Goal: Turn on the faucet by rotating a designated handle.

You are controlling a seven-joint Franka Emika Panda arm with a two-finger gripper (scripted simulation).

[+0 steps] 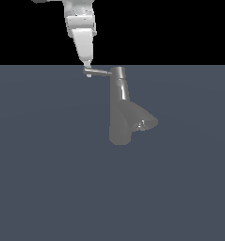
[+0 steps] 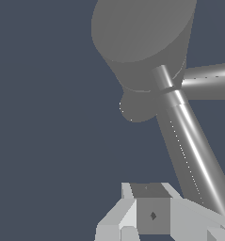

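The grey shiny faucet (image 1: 119, 106) stands upright in the middle of the exterior view, and its cone-shaped spout (image 1: 143, 120) flares out low toward that view's right. The handle (image 1: 99, 72), a thin rod, sticks out from the top cap toward the exterior view's left. My white gripper (image 1: 88, 68) comes down from above onto the rod's free end. In the wrist view the handle (image 2: 189, 146) runs from the cap (image 2: 142, 33) to just beside my gripper (image 2: 151, 214). The fingers show no gap between them, and the rod lies alongside them, not between them.
A flat dark blue-grey floor (image 1: 48, 179) stretches all around the faucet, under a black background. In the wrist view a second shiny grey part (image 2: 209, 82) branches off sideways below the cap.
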